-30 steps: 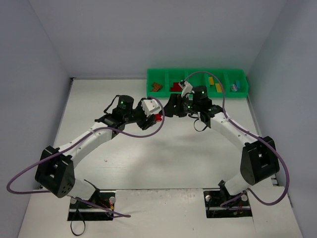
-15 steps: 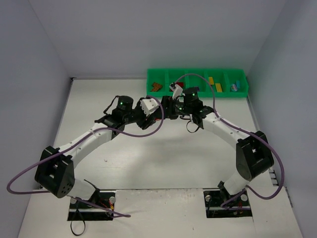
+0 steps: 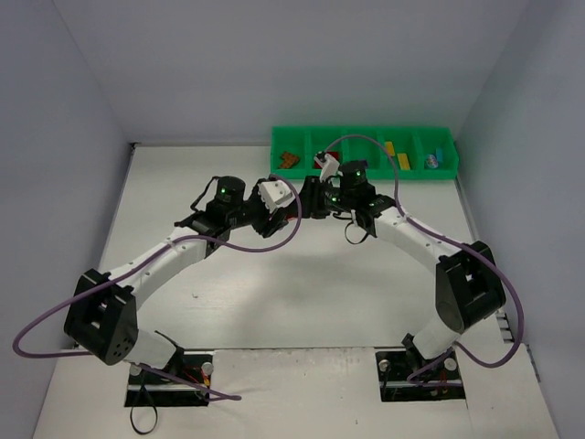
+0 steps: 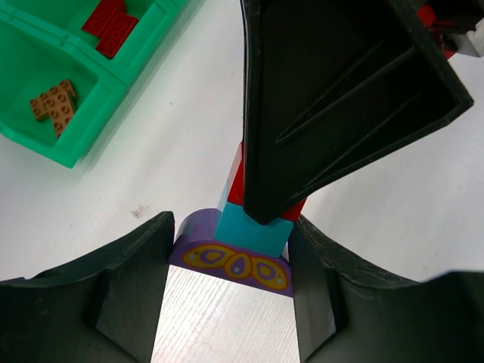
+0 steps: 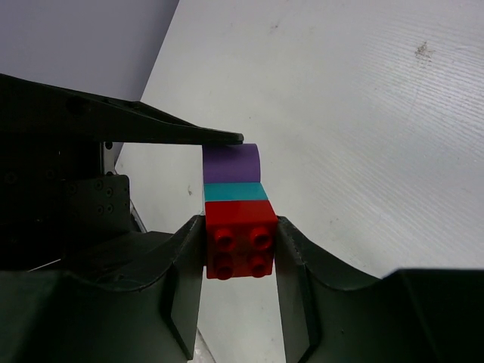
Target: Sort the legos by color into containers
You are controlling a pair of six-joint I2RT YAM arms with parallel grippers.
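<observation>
Two-handed grasp of a stack of 3 bricks (image 5: 234, 204) above the tabletop (image 5: 363, 113). The left hand (image 4: 231, 280) is closed on the purple brick (image 4: 193, 240), an arched piece whose yellow-printed face looks back into that hand's palm. The right hand (image 5: 238, 261) is closed on the red brick (image 5: 239, 227), a finger pressed to each side and the 4 studs pointing back toward its own palm. The teal brick (image 5: 235, 191) sits between the 2, touching both. The stack's long axis runs straight from one hand to the other, purple end at the left fingers and red end at the right fingers; the hands meet at roughly a right angle. The green tray (image 4: 72, 155) lies ahead of the left hand and extends to its right, with a brown brick (image 4: 54, 108) in 1 compartment and red bricks (image 4: 110, 23) in the next.
</observation>
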